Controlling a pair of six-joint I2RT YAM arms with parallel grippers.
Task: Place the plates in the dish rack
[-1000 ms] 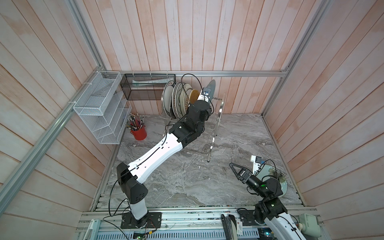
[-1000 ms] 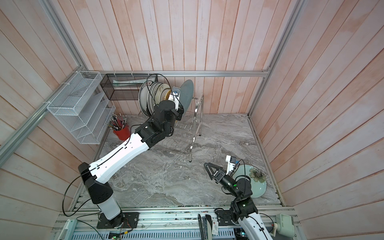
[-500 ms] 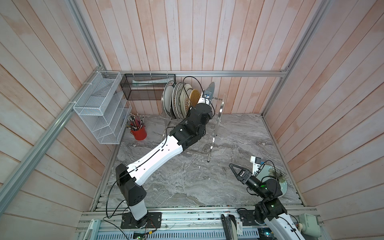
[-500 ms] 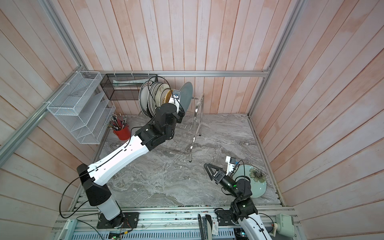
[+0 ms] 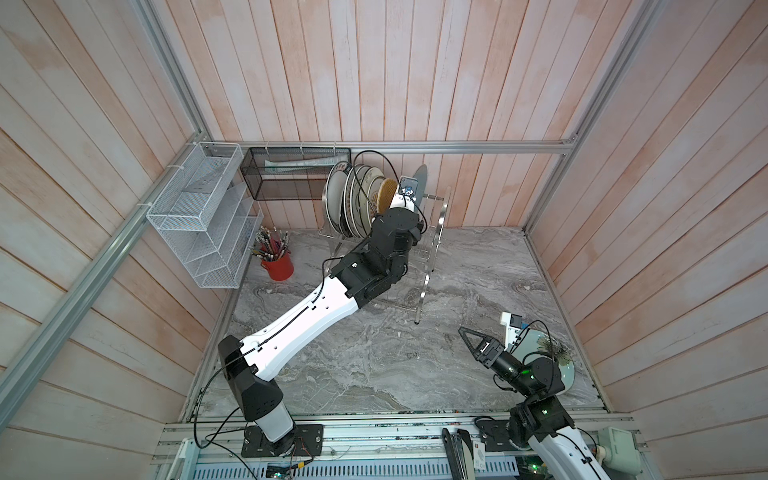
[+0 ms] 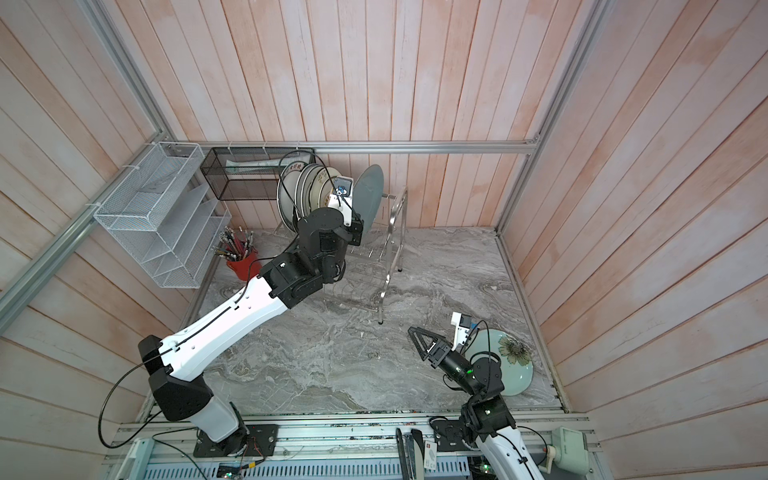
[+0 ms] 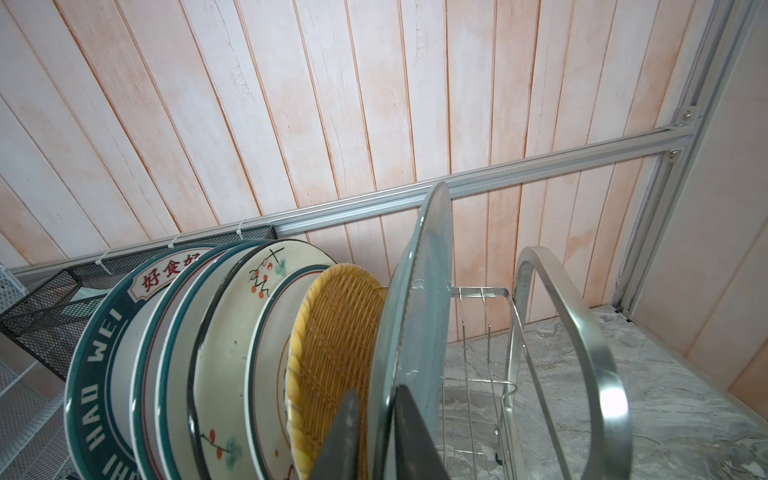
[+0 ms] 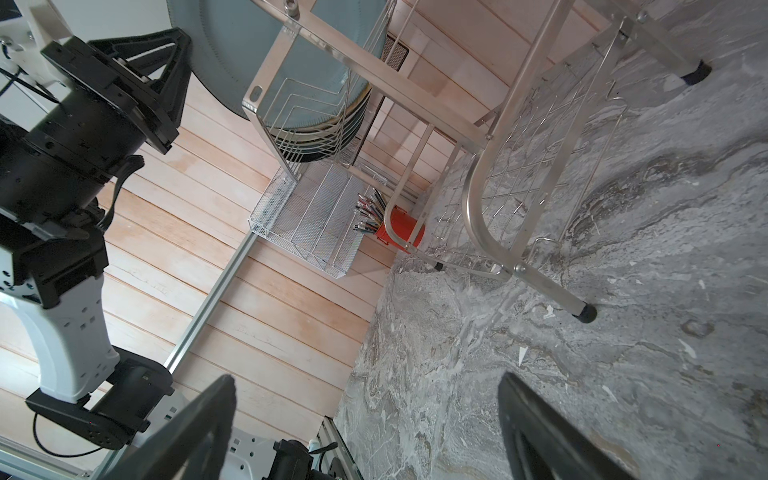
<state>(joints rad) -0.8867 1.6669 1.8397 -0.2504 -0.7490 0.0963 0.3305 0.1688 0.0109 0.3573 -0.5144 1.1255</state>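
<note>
Jaws of left gripper flank grey-blue round plate in shiny wire dish rack, grip unclear; right gripper jaws splayed wide.

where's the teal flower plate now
In a top view the pale teal plate lies flat at the near right of the table, partly under the right arm, apart from the dish rack.

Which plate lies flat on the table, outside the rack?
The pale teal plate with a flower, near the right arm; the others stand on edge in the dish rack.
</note>
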